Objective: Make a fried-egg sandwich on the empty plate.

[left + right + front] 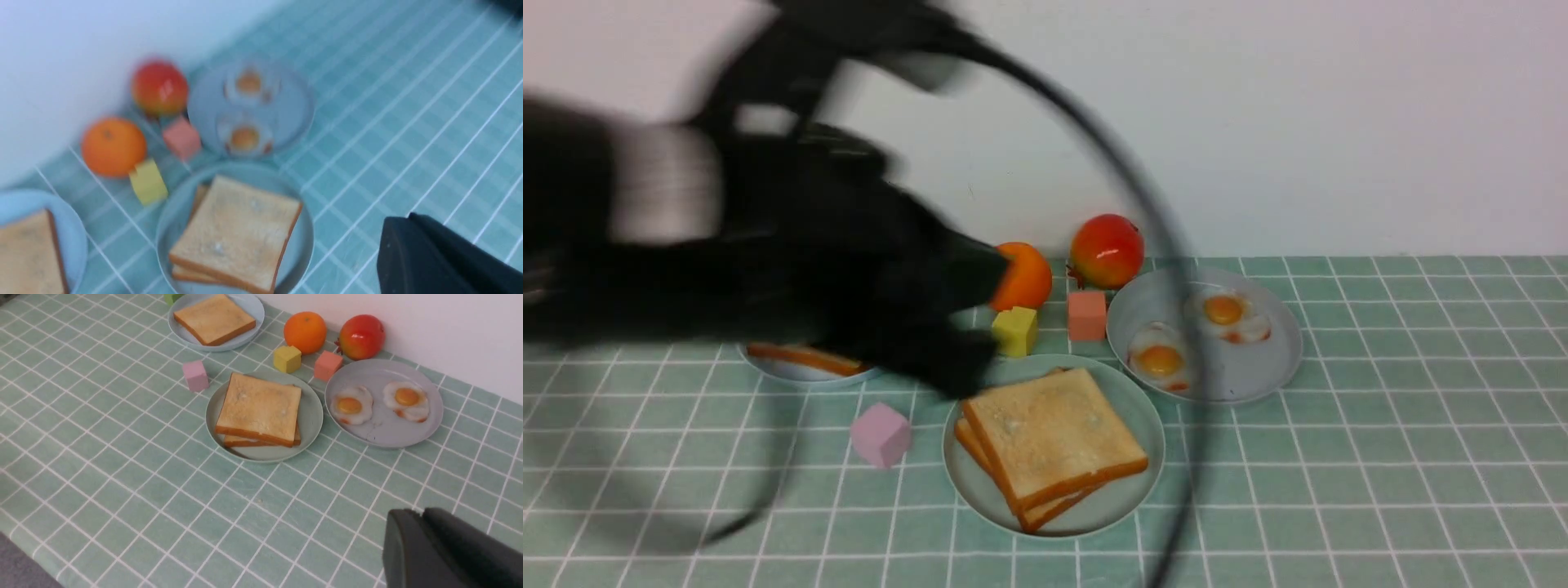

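Two toast slices lie stacked on the mint-green plate at the table's middle; no egg shows between them. The stack also shows in the left wrist view and the right wrist view. Two fried eggs lie on the grey-lilac plate to the right. My left gripper is motion-blurred, above the plate's far left edge; in its wrist view it is shut and empty. My right gripper is shut and empty, above the bare tablecloth, and out of the front view.
A sky-blue plate with one toast slice sits at the left behind my arm. An orange, a red fruit, a yellow cube, a salmon cube and a pink cube stand around. A black cable arcs across.
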You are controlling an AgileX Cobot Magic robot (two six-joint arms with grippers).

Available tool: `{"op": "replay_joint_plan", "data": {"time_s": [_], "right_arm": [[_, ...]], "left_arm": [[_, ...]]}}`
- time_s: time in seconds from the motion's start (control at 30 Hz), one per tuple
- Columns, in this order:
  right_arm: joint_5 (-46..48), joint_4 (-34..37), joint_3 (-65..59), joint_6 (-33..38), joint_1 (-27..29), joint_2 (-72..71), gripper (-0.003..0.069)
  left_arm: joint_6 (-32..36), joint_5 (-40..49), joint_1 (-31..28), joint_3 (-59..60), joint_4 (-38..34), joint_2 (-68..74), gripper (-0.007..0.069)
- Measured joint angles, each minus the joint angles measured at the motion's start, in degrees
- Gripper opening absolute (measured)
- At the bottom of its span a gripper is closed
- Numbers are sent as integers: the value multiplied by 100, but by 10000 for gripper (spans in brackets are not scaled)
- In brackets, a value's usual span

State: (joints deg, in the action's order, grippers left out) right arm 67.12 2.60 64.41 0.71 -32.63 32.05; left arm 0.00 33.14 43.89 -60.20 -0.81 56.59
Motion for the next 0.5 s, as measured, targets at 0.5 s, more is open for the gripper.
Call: {"op": "replay_joint_plan", "data": {"time_s": [0.5], "right_arm": [[-350,-260,-1519,-1445,0,-910,13]], "left_arm": [[0,-3631,0,4593,-466,-3882,-13]]}}
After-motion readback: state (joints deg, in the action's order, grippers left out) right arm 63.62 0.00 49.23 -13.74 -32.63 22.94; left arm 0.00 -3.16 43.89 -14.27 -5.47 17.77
